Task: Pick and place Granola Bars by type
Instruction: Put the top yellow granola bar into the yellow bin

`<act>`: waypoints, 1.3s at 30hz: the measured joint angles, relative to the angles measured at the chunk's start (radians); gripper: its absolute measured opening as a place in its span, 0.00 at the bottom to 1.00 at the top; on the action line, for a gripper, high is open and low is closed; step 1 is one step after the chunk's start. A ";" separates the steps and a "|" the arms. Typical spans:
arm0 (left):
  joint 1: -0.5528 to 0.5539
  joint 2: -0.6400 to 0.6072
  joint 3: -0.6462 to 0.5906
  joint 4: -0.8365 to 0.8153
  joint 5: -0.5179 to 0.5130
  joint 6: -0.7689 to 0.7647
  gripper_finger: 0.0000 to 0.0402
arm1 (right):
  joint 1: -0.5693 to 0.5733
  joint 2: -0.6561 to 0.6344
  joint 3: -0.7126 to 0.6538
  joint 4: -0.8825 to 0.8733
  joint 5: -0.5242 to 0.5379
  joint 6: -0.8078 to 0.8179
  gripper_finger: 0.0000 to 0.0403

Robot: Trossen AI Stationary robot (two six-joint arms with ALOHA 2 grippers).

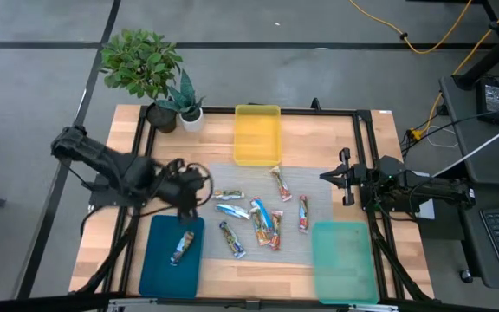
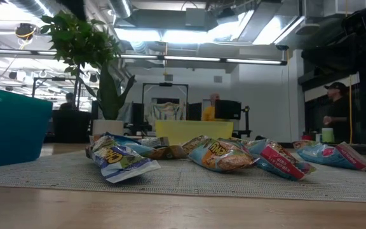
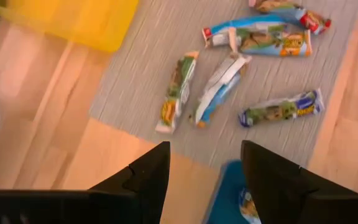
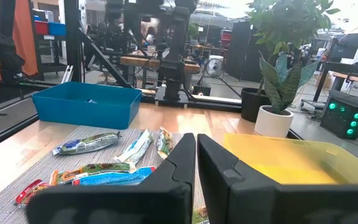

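Nearest the front edge of the counter (image 1: 258, 295), two trays flanking the grey mat (image 1: 319, 186): blue tray (image 1: 158, 269) with one bar (image 1: 181, 247) already inside, teal tray (image 1: 345, 260) apparently bare.

Just beyond the blue tray, left tool (image 1: 189, 192) hovering over the mat's near-left corner, fingers (image 3: 143, 177) about half open, nothing between them. In its wrist view, the three nearest bars on the mat ahead: a green-and-white one (image 3: 176, 92), a blue-and-white one (image 3: 219, 88), a darker blue one (image 3: 281, 109).

On the mat between the trays, the remaining Granola Bars (image 1: 262, 217) scattered, some overlapping near the middle, red-ended ones toward the teal tray side.

Right tool (image 1: 340, 178) at the mat's right edge, beyond the teal tray, jaws pressed nearly together, empty, waiting.

Farthest from the front edge, yellow tray (image 1: 257, 134) at the mat's back edge, then two potted plants (image 1: 150, 74) at the back-left corner.

Likely next: another pick by the left tool. Risks, as judgement only: overlapping wrappers in the middle, so two bars lifted together or a neighbour dragged along; slick foil slipping from a shallow pinch; similar blue wrappers mistaken for one type and dropped in the wrong tray; a low descent snagging the mat's weave and shifting everything on it.
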 joint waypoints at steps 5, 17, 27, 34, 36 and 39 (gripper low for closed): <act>0.118 0.000 0.000 0.122 0.095 0.179 0.47 | 0.000 0.000 0.000 0.000 0.000 0.000 0.05; 0.266 0.133 0.000 0.302 0.202 0.453 0.48 | 0.000 0.000 0.000 0.000 0.000 0.000 0.05; 0.308 0.267 0.000 0.329 0.209 0.537 0.48 | 0.000 0.000 0.000 0.000 0.000 0.000 0.05; 0.340 0.375 0.000 0.366 0.256 0.711 0.49 | 0.000 0.000 0.000 0.000 0.000 0.000 0.05; 0.354 0.410 0.000 0.364 0.265 0.719 0.50 | 0.000 0.000 0.000 0.000 0.000 0.000 0.05; 0.382 0.447 0.000 0.369 0.343 0.758 0.54 | 0.000 0.000 0.000 0.000 0.000 0.000 0.05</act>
